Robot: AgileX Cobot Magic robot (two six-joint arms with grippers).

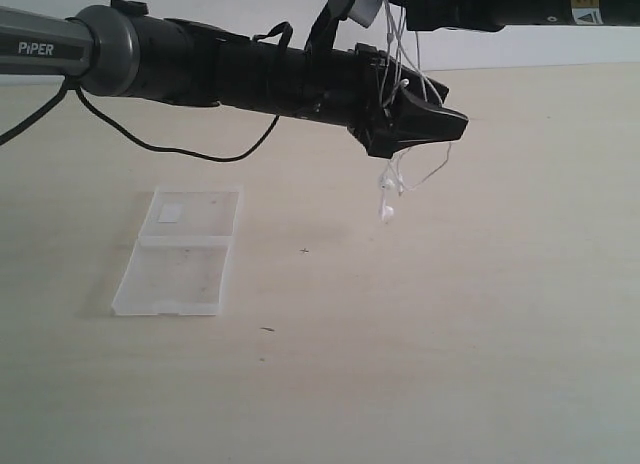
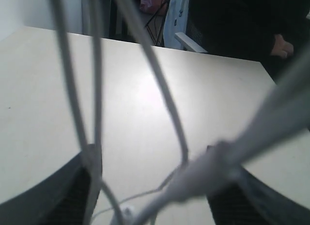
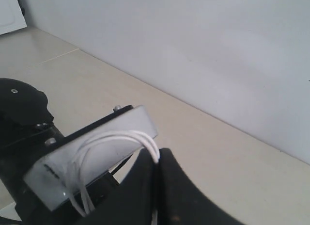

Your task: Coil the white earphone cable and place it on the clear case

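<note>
Pale table [image 1: 470, 364] under everything. The left arm [image 1: 200, 64] reaches in level above it, and the left gripper [image 1: 450, 109] has its jaws spread, clamping nothing. The right gripper [image 3: 156, 159] sits just above and behind the left gripper's wrist, fingers clenched on a strand of the white earphone cable [image 1: 400, 174]. The clear case [image 1: 180, 252] lies open and flat on the table, well below the left gripper and back toward that arm's base, well apart from both grippers (nothing on it). The cable is off the table: strands run down from the right gripper's pinch, drape across the left gripper's spread fingers [image 2: 53, 191], and loops hang just under them. One earbud [image 1: 386, 212] dangles lowest, right below the left gripper, clear of the case. A small white sticker [image 1: 171, 213] is on the case's far half.
</note>
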